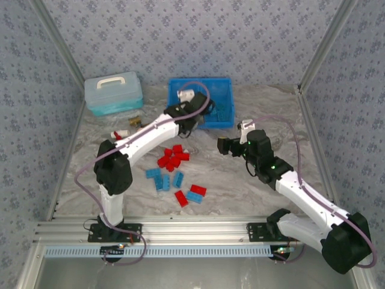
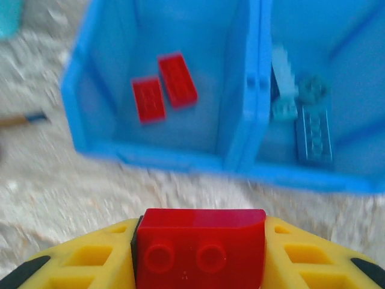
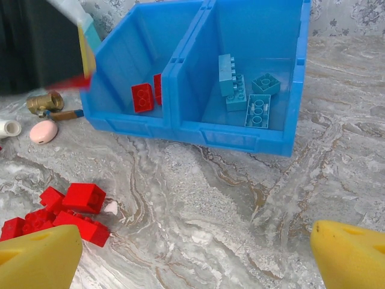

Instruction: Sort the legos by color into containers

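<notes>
Step in hand: the drop-off leg for one red piece. My left gripper (image 2: pixel 198 268) is clamping a red brick (image 2: pixel 201 232) between its yellow fingers (image 2: pixel 90 259), studs facing the wrist camera. The jaws are sitting tight on both ends of the brick.

Position: the brick is hanging short of the blue bin (image 2: pixel 180 159), on the near side of its front wall and not yet over either compartment. In the left wrist view it is lining up roughly with the left compartment, so it is aimed at the red side.

Bin contents: the left compartment (image 2: pixel 108 66) is holding two red bricks (image 2: pixel 177 80) lying flat on the floor. The right compartment (image 3: pixel 283 72) is holding the light blue bricks (image 3: pixel 246 96). Red therefore belongs on the left.

Next move, my judgement: I am needing to go forward over the front wall and stay left of the divider, then part the fingers only once the brick is fully above the left floor. Releasing too far right risks a bounce off the divider into the blue side.

My right gripper (image 3: pixel 192 253) is hovering over the table (image 3: pixel 240 198) with its fingers wide apart and nothing between them.

Remaining work: a red cluster (image 1: pixel 173 158) and several blue bricks (image 1: pixel 161 179) are lying loose between the arms, so sorting is looking well short of done.
</notes>
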Controlling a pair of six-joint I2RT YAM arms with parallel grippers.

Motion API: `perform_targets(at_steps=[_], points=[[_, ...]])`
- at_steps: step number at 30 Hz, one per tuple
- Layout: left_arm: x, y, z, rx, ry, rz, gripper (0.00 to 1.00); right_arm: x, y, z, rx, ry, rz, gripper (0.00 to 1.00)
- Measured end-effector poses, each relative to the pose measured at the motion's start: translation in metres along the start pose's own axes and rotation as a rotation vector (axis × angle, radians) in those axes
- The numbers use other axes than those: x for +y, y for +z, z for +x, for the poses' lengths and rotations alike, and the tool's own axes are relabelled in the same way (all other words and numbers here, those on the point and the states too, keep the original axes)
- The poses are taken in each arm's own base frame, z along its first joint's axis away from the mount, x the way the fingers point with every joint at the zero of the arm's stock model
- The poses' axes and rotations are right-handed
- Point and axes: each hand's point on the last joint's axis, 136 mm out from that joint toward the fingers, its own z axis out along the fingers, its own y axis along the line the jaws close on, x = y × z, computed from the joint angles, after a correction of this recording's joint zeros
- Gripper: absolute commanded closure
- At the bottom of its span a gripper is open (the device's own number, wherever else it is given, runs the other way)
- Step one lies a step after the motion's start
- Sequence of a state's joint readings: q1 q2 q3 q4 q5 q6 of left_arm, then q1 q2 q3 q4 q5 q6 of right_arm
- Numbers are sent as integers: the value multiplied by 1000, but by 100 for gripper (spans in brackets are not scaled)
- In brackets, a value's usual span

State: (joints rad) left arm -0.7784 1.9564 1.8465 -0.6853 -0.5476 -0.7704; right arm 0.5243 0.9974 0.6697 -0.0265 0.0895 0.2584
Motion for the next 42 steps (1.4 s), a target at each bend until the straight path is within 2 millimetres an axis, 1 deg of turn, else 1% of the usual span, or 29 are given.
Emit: perform_targets(at_steps=[2,3,5,6,8,10,11,12,13,15,17,19,22,25,28,30,31,33,36,38,39,40,42], points=[[1,9,-33,-51,-25,-4,59,0,-1,-1,-3,0,-1,0],[2,15,-43,-63,-29,-11,58,1,-1,-1,-5,0,-2,0],[1,36,-71,-102,-47,-19,57,1,-2,-2,-9,0,-4,0],[2,47,-78,-109,-50,-23,56,1,-2,-3,-10,0,-4,0],[3,72,-86,-107,-51,-29,55,1,-3,-3,-10,0,-4,0],[4,98,-85,-90,-49,-33,52,1,-3,-3,-10,0,-5,0],[5,110,-82,-77,-44,-34,51,1,-3,-3,-11,0,-5,0],[5,118,-81,-68,-44,-30,50,1,-3,-3,-11,0,-5,0],[6,133,-76,-50,-38,-27,48,1,-3,-3,-11,0,-5,0],[6,148,-68,-20,-29,-19,44,1,-3,-3,-12,0,-5,0],[6,158,-59,8,-18,-9,40,1,-3,-3,-13,0,-5,0],[4,160,-55,22,-9,1,36,1,-3,-3,-13,0,-5,0],[-1,156,-58,18,-8,20,34,1,-3,-3,-12,0,-5,0],[-6,147,-63,17,-11,47,34,1,-3,-3,-12,0,-5,0],[-9,129,-70,16,-8,61,34,2,-3,-2,-11,-1,-6,0],[-10,100,-73,17,7,73,34,2,-3,-2,-11,-1,-7,0],[-9,82,-71,19,21,78,34,2,-3,-2,-11,-1,-7,0],[-9,38,-57,27,63,103,34,2,-3,-2,-11,-1,-7,0],[-11,-33,-25,24,125,180,34,2,-3,-2,-11,-1,-7,0],[-9,-69,1,27,165,232,34,2,-3,-2,-11,-1,-8,0],[-4,-79,14,35,182,242,34,2,-3,-2,-11,-1,-8,0],[4,-85,29,48,195,237,34,3,-3,-2,-10,-1,-9,0],[26,-84,61,92,226,205,34,3,-3,-2,-9,-1,-12,0]])
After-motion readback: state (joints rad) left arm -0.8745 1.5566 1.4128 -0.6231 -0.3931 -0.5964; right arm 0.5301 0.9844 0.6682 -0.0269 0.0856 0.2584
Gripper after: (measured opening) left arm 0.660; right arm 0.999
